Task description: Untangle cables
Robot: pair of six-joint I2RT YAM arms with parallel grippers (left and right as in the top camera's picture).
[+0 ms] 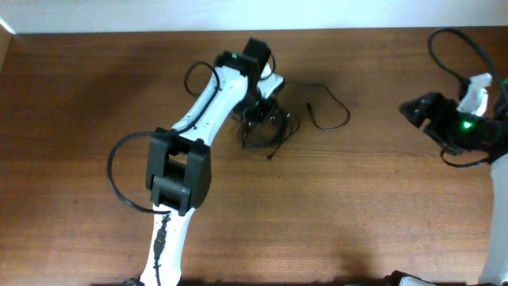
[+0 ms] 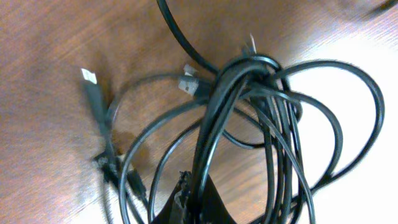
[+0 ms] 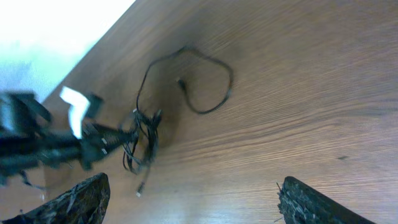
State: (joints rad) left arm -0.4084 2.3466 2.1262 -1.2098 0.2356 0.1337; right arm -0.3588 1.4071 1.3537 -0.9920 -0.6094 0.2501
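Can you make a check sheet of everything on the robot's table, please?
Surface: brown wood table.
Job's things: tangled bundle; one strand loops out from it.
Clutter: nothing seen.
Grippers: left gripper shut on the bundle; right gripper open, away from it.
Cables: thick arm cable loops beside the left arm.
Surroundings: white strip past the table's far edge.

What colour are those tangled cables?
The cables are black; clearest in the left wrist view.
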